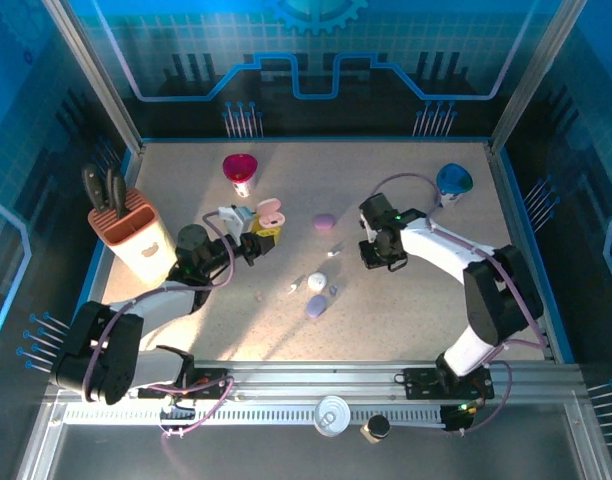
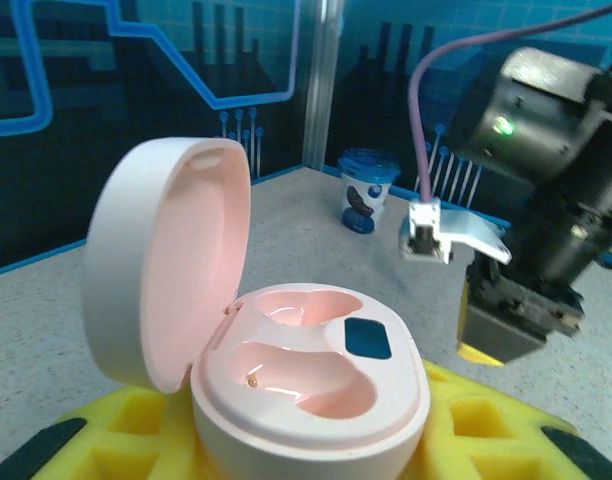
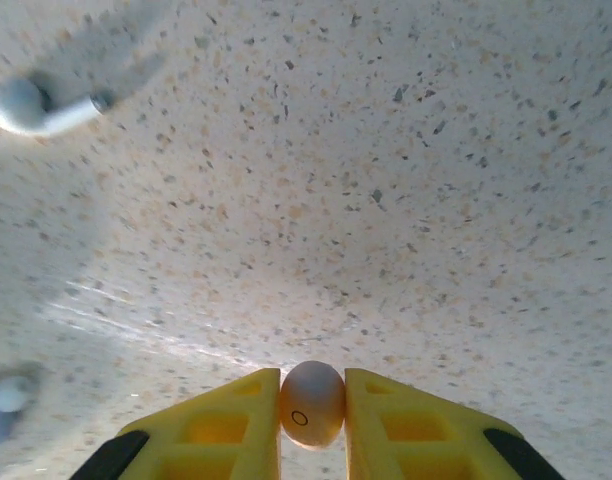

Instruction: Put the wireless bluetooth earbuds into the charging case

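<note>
While the left hand (image 1: 258, 233) is gripping the pink charging case (image 2: 311, 385) low on its body between the yellow pads (image 2: 136, 435), it is presenting the case upright with the lid (image 2: 171, 265) swung fully open. I judge this is leaving both moulded wells free for loading from above. The right hand (image 3: 313, 388) is closed on one pinkish-white earbud (image 3: 312, 408), pinching it by the sides above the speckled tabletop (image 3: 386, 200), apart from the case and to its right. Such a side grip is probably leaving the lower end free to enter a well. Other earbuds are lying loose on the tabletop, among them a white one with a stem (image 3: 36, 105).

No brand name is showing anywhere. The held earbud is carrying only a small dark ring mark. A dark blue patch (image 2: 367, 338) is sitting beside the wells, without legible letters. The blue cup (image 2: 366, 190) is bearing a dark print that I cannot read.
</note>
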`<state>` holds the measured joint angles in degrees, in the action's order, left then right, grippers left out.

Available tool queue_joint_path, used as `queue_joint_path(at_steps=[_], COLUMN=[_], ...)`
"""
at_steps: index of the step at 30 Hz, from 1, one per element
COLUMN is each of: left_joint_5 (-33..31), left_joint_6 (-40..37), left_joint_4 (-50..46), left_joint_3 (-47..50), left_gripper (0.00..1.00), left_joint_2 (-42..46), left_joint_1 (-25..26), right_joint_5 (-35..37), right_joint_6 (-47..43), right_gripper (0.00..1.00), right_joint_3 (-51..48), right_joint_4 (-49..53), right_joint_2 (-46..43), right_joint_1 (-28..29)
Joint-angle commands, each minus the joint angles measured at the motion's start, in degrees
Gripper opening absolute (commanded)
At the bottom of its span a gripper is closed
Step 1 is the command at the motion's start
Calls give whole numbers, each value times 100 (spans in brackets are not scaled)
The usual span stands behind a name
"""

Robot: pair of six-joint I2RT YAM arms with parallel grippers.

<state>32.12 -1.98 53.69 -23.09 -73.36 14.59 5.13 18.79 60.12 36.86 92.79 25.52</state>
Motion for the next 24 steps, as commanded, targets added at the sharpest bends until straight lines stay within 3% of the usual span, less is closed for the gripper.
queue_joint_path(at_steps=[1, 13, 24], left_joint_5=[158, 286, 442], left_joint_6=[-364, -695, -965], left_joint_4=[-62, 301, 291], left_joint_3=[-192, -349, -485], left_gripper=[35, 35, 35], left_joint_2=[-119, -737, -999], left_joint_1=[138, 660, 865], right_joint_5=[-1524, -2592, -3019], right_joint_6=[607, 1070, 791], right_gripper=[20, 21, 22], right_joint_3=[-331, -728, -531], right_joint_4=[-495, -1005, -1075], right_joint_2=[-244, -707, -1392], right_joint_1=[-351, -768, -437])
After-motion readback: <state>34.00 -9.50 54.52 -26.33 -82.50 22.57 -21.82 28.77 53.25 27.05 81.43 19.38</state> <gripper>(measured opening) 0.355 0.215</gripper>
